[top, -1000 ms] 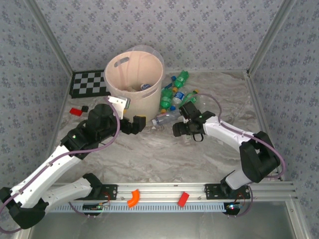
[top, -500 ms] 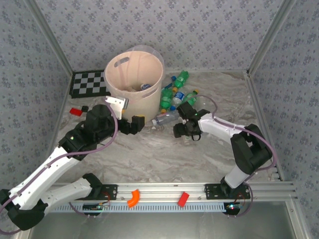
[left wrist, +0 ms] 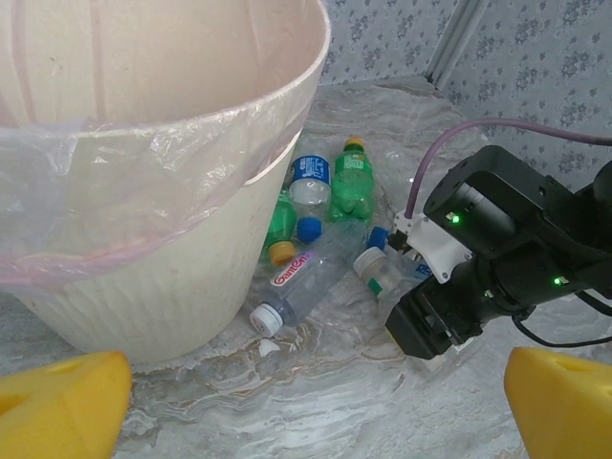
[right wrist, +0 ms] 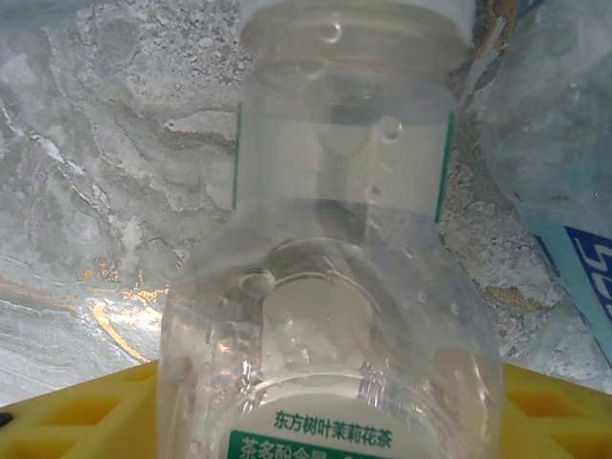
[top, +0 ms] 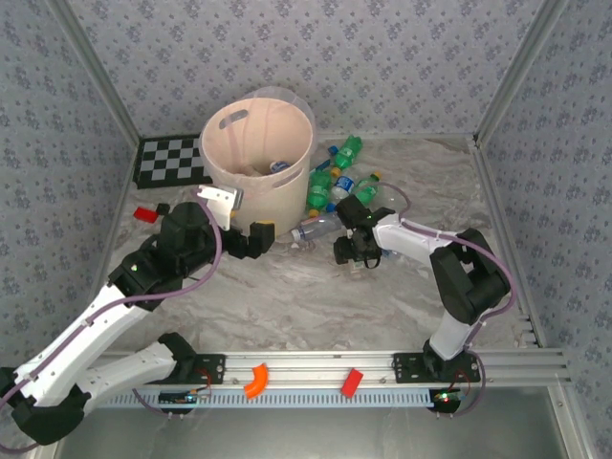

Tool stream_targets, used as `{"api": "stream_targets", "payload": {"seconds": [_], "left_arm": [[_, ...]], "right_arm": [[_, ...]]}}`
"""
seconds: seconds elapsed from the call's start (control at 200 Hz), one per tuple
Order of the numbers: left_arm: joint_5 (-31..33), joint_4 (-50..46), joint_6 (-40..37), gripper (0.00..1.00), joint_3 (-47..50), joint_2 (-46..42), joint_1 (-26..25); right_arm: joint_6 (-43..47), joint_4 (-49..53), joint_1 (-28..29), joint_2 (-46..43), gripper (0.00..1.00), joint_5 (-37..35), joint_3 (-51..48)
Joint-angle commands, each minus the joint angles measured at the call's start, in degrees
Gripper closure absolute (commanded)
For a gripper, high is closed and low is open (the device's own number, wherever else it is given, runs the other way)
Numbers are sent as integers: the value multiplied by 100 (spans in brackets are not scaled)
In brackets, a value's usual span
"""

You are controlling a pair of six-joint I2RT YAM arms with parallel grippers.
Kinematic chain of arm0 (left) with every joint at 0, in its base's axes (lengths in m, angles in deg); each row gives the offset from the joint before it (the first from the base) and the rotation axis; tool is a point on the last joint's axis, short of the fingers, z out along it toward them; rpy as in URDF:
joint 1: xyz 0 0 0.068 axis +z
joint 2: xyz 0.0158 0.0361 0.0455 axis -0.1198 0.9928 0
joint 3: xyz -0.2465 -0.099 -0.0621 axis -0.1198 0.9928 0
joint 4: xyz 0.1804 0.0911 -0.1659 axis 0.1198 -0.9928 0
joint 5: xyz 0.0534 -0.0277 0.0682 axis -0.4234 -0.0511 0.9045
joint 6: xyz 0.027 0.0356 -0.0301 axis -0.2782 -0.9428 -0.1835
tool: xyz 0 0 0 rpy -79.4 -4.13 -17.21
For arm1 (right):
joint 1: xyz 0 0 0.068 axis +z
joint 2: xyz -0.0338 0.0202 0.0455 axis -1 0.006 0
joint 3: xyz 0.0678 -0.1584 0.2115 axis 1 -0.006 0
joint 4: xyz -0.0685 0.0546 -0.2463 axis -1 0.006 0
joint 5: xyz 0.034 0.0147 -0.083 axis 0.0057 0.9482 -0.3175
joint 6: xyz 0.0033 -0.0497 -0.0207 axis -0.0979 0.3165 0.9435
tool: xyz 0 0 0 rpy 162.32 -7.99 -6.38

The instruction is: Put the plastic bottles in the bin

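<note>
The bin (top: 287,196) stands at the back left, its pale wall (left wrist: 143,258) close in the left wrist view, with one bottle (top: 278,165) inside. Several plastic bottles lie right of it: green ones (top: 346,150) (top: 318,191), a blue-labelled one (top: 341,184) and a clear one (top: 320,227) (left wrist: 301,282). My right gripper (top: 356,258) (right wrist: 330,411) is down on the table, closing on a clear bottle (right wrist: 335,287) with a white cap (left wrist: 371,260) and a green-and-white label. My left gripper (top: 251,239) (left wrist: 316,402) hovers open high up by the bin, nothing between its yellow fingers.
A checkerboard (top: 170,161) lies left of the bin, with a red block (top: 144,212) and a small black block (top: 163,207) in front of it. An orange piece (top: 254,380) and a red block (top: 352,382) rest on the front rail. Patterned walls enclose the table.
The right gripper's jaws have closed in on the clear bottle while its arm folded in towards it. The left arm has drawn back slightly, still open.
</note>
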Motion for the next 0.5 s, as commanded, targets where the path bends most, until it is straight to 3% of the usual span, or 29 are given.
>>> {"api": "stream_targets", "payload": {"seconds": [0.0, 0.33, 0.495], "left_arm": [[100, -92, -90, 0, -90, -83, -31], [248, -3, -42, 0, -89, -93, -25], [658, 94, 80, 0, -31, -229, -25]], "right_arm": [[-128, 163, 22, -261, 39, -197, 27], [-232, -10, 25, -1910, 43, -504, -285], [-181, -266, 4, -2754, 45, -417, -230]]}}
